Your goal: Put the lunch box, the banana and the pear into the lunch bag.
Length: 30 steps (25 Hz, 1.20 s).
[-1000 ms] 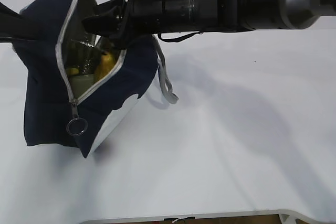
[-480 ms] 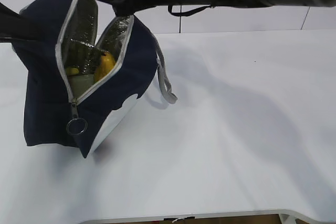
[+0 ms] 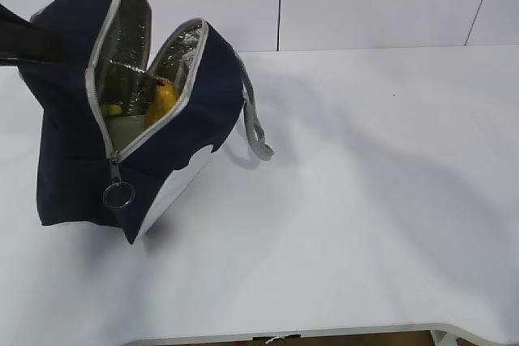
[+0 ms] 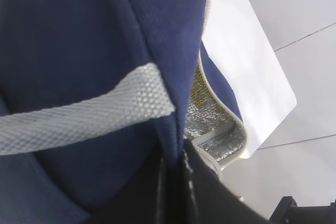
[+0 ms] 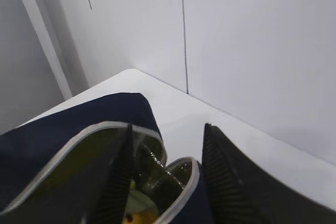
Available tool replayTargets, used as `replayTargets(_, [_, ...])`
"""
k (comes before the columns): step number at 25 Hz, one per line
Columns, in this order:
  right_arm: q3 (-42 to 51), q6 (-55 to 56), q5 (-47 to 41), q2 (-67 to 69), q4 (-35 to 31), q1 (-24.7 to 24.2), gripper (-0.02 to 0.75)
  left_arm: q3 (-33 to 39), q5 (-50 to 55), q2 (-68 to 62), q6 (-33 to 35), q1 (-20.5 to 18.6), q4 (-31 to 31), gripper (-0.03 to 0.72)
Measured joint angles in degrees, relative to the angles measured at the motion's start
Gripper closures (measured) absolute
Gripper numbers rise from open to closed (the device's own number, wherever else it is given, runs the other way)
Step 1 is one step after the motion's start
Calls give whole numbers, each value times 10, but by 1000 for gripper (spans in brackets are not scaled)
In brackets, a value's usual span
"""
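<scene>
Lunch bag [image 3: 81,151] standing unzipped on the white table [image 3: 365,200], with pear [image 3: 161,101], banana [image 3: 113,108] and pale lunch box [image 3: 126,128] visible inside. Left gripper [image 4: 173,192] pinched tight on the bag's navy edge. Right gripper [image 5: 168,182] above the opening, jaws apart, holding nothing.

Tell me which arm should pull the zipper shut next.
Right, probably. The right gripper hangs open and empty above the lunch bag, free to reach the ring pull. The left gripper is shut on the bag's fabric, holding it upright.
</scene>
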<state>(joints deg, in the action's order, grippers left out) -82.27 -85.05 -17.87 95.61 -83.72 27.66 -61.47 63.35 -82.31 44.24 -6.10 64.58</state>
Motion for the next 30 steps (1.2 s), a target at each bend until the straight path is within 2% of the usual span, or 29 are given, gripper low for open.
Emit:
replayTargets(6, [84, 60, -2, -52, 11, 0, 370, 0, 2, 0, 0, 0, 0, 704])
replayTargets(13, [132, 176, -39, -57, 13, -6, 370, 0, 3, 0, 0, 0, 0, 704])
replayTargets(22, [138, 290, -181, -57, 45, -112, 370, 0, 4, 0, 0, 0, 0, 704])
replayTargets(30, [138, 356, -294, -9, 65, -133, 370, 0, 4, 0, 1, 0, 0, 704])
